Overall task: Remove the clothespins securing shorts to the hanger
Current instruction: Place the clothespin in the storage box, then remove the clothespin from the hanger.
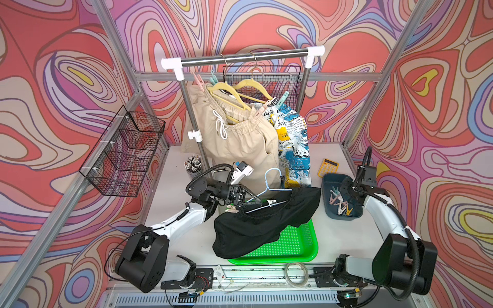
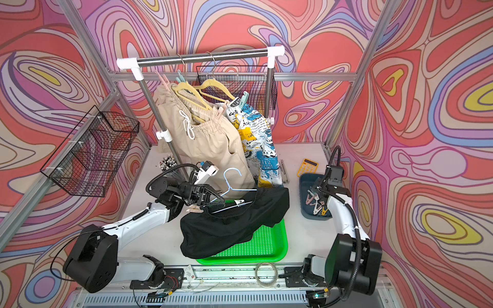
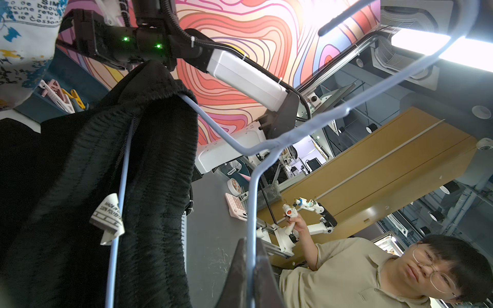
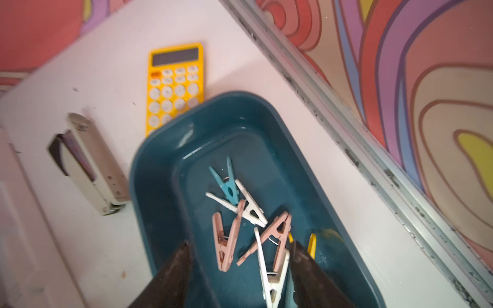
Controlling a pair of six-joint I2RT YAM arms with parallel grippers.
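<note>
Left gripper pinches the hanger; right gripper hangs spread over the three-o'clock bin; the sagging black shorts may twist the thin wire loose.

Both top views are bright, evenly lit and sharp, with soft shadows. The left wrist view has blown-out glare from a ceiling light. The right wrist view is slightly soft, but the calculator and clothespins keep clear outlines.

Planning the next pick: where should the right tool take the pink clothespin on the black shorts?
Pinch the clothespin across its two free tails, which seem to stick out away from the black shorts, so squeezing opens it. Come in low from the robot's side: the left tool, shut on the blue hanger, sits just over it.
</note>
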